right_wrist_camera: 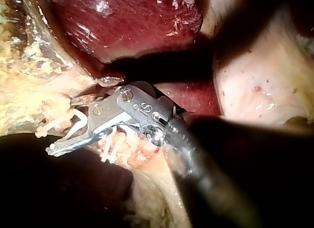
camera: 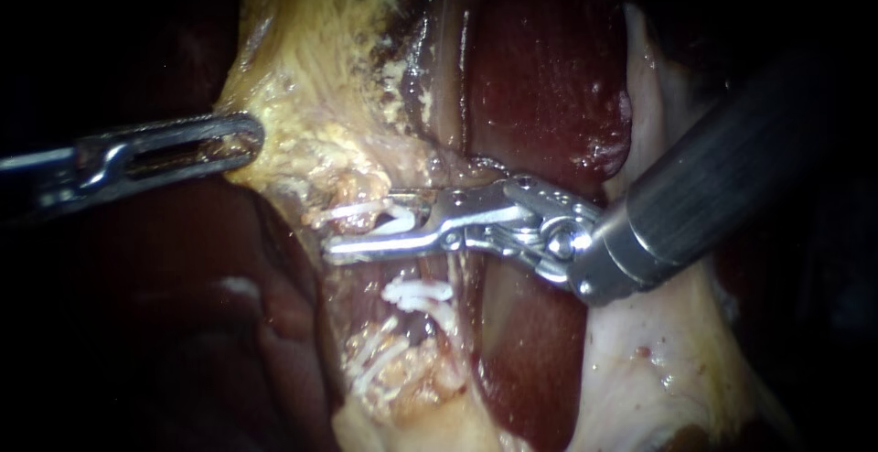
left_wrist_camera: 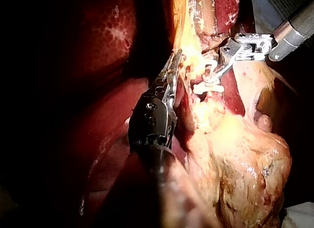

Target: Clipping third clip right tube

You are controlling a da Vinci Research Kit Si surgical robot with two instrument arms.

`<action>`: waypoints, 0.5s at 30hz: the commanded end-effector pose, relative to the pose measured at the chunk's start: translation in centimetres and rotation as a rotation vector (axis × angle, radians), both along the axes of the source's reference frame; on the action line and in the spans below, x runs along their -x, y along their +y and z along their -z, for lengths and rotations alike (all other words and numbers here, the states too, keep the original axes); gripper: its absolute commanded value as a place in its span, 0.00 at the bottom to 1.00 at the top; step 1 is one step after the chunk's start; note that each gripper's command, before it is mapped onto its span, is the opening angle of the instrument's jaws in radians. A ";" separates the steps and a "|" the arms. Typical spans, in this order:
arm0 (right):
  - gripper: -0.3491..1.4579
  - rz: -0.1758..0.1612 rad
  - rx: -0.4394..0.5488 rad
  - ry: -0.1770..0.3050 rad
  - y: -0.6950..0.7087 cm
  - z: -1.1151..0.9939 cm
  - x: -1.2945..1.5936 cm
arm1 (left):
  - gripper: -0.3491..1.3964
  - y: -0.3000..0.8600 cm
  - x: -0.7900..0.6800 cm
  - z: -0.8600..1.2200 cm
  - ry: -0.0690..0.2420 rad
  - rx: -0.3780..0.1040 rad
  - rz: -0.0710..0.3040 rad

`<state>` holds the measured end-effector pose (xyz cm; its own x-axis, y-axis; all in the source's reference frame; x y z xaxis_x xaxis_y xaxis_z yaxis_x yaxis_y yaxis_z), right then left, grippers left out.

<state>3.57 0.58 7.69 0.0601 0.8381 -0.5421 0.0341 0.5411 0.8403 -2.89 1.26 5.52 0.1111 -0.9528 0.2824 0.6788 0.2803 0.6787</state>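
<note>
1. Pincer of the right instrument [camera: 361, 225] stands spread, carrying a white clip [camera: 398, 224], not yet closed, astride the tube [camera: 451, 274].
2. The tube runs just beside the liver [camera: 549, 77]; a closed clip [camera: 416, 293] sits on it nearby.
3. The left instrument [camera: 245, 136] pinches yellow fatty tissue [camera: 311, 95], well apart from the liver.

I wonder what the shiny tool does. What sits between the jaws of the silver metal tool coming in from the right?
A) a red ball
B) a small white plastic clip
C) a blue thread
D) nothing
B: a small white plastic clip curves between the jaws of the silver metal right instrument, both jaws touching it.
</note>
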 end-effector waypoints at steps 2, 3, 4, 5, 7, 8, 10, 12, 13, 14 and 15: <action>0.50 0.001 -0.021 0.002 -0.03 0.00 0.02 | 0.00 0.03 -0.03 0.02 -0.002 -0.003 -0.002; 0.50 0.001 -0.026 -0.002 -0.05 0.00 0.04 | 0.00 0.04 -0.04 0.03 -0.003 -0.004 -0.003; 0.51 0.005 -0.038 -0.004 -0.06 0.02 0.07 | 0.00 0.05 -0.06 0.05 -0.005 -0.006 -0.005; 0.51 0.013 -0.037 -0.006 -0.08 0.03 0.11 | 0.00 0.07 -0.07 0.06 -0.004 -0.006 -0.005; 0.51 0.036 -0.036 -0.023 -0.11 0.07 0.20 | 0.00 0.11 -0.11 0.09 0.000 -0.006 -0.001; 0.51 0.045 -0.035 -0.031 -0.12 0.08 0.24 | 0.00 0.12 -0.13 0.10 0.002 -0.006 0.000; 0.52 0.068 -0.033 -0.055 -0.15 0.12 0.32 | 0.00 0.15 -0.16 0.12 0.005 -0.006 0.002; 0.52 0.092 -0.031 -0.079 -0.17 0.18 0.44 | 0.00 0.18 -0.19 0.14 0.008 -0.005 0.004; 0.52 0.100 -0.032 -0.084 -0.17 0.23 0.50 | 0.00 0.19 -0.21 0.15 0.010 -0.005 0.006; 0.52 0.104 -0.034 -0.085 -0.16 0.26 0.54 | 0.00 0.20 -0.21 0.15 0.008 -0.004 0.007; 0.52 0.105 -0.035 -0.084 -0.16 0.29 0.57 | 0.00 0.20 -0.22 0.15 0.008 -0.004 0.007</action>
